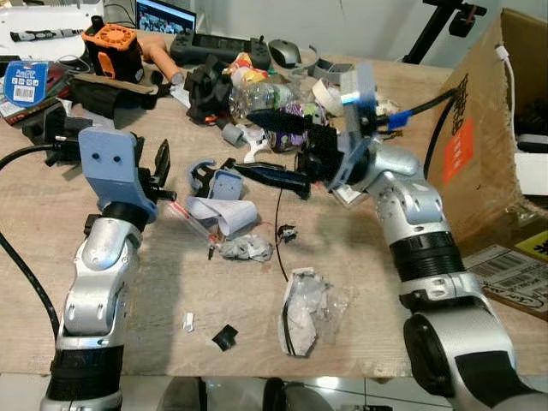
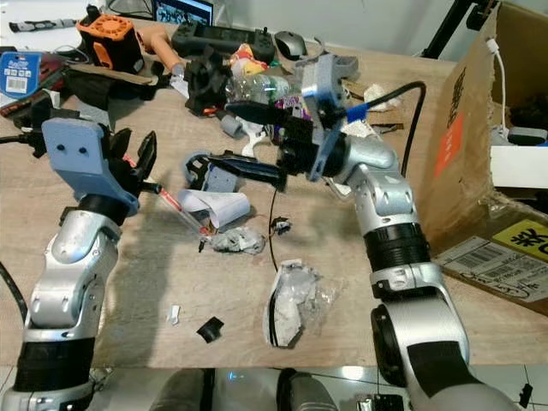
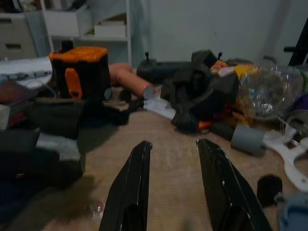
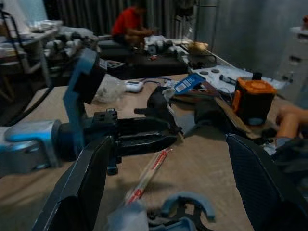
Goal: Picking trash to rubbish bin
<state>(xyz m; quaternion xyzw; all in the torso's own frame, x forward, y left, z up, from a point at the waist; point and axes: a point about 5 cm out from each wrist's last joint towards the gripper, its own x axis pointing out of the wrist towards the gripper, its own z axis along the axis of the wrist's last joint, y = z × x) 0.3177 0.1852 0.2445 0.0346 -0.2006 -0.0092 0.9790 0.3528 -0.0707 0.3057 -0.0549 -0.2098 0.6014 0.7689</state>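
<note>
Trash lies scattered on the wooden table (image 1: 360, 282): a crumpled clear wrapper (image 1: 306, 312), a grey foil wad (image 1: 247, 248), folded white paper (image 1: 224, 212), a red-and-white straw (image 1: 190, 218) and a black scrap (image 1: 225, 336). My right gripper (image 1: 267, 147) is wide open above the table, over a blue clip (image 1: 214, 178), with nothing between its fingers. My left gripper (image 1: 159, 175) is at the left, just beyond the straw's far end, open and empty; its fingers (image 3: 132, 187) point at the clutter at the back. The straw (image 4: 147, 175) and the left gripper (image 4: 144, 132) also appear in the right wrist view.
A tall open cardboard box (image 1: 479, 128) stands at the right edge. The back of the table holds a clear plastic bottle (image 1: 257, 94), an orange-and-black device (image 1: 116, 50), a black tangled part (image 1: 208, 90), tape rolls and cables. A person in red (image 4: 127, 21) sits far behind.
</note>
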